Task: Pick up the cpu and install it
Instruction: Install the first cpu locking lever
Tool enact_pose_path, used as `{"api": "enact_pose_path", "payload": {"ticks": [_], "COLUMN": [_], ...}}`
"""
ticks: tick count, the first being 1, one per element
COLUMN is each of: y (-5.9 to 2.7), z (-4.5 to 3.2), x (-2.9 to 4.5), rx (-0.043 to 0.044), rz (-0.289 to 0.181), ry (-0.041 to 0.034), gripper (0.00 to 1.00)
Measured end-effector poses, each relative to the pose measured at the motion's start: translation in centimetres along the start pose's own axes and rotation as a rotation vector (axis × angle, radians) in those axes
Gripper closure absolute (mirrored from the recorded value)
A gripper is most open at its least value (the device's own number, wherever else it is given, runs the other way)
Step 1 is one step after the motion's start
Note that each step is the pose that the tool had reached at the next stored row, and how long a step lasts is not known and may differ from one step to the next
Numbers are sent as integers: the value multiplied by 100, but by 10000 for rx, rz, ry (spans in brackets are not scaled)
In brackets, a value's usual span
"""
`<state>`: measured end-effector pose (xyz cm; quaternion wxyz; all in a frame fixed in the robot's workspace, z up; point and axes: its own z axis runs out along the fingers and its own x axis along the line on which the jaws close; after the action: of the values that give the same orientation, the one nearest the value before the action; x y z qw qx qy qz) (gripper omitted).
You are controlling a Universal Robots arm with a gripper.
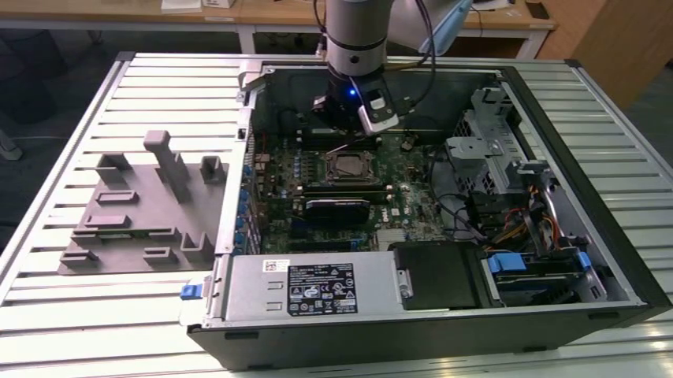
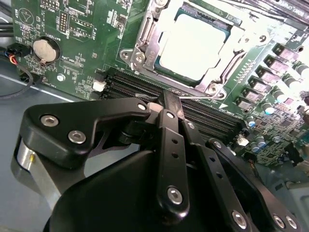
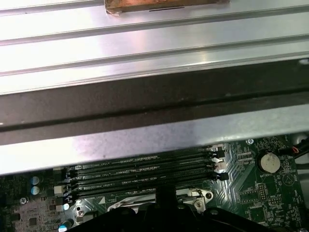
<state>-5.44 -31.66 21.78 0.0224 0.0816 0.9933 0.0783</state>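
Silver, shiny-topped cpu (image 2: pixel 195 46) sits flat and square in its socket (image 2: pixel 145 46) on the green motherboard (image 2: pixel 82 29), framed by a bright metal retention bracket; in the exterior view the cpu (image 1: pixel 344 166) lies mid-board inside the open black-and-grey steel case (image 1: pixel 421 331). Black fingers (image 2: pixel 170 108) are pressed together, nothing between them, tips over the dark ram slots (image 2: pixel 130 87) just beside the socket. Gripper (image 1: pixel 358 118) hangs from the grey arm (image 1: pixel 355 31) above the board's far side in the exterior view, apart from the cpu. Long black ram slots (image 3: pixel 140 171) run parallel in the first wrist view, with the ribbed aluminium counter (image 3: pixel 145 43) and the case's dark rim beyond. Round coin battery (image 2: pixel 43 48) sits near the board edge in the second wrist view. Black component (image 1: pixel 336 210) lies just in front of the socket in the exterior view. Grey plastic fixture (image 1: pixel 142 213) with blocky upright posts rests on the slatted counter (image 1: pixel 63 315) on the exterior view's left, right beside the case.
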Motion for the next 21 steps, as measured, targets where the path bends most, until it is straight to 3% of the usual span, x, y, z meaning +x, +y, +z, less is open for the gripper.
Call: {"api": "enact_pose_path", "payload": {"ticks": [2, 6, 8, 14, 16, 21], "y": [-1, -1, -2, -4, -6, -14], "z": [3, 12, 19, 19, 28, 57], "x": [0, 0, 0, 5, 13, 34], "rx": [-1, -41, -52, -54, -67, -106], "rz": [10, -14, -19, -18, -23, -55], "ry": [-18, -232, -305, -324, -417, -785], "gripper": [89, 89, 89, 89, 89, 89]}}
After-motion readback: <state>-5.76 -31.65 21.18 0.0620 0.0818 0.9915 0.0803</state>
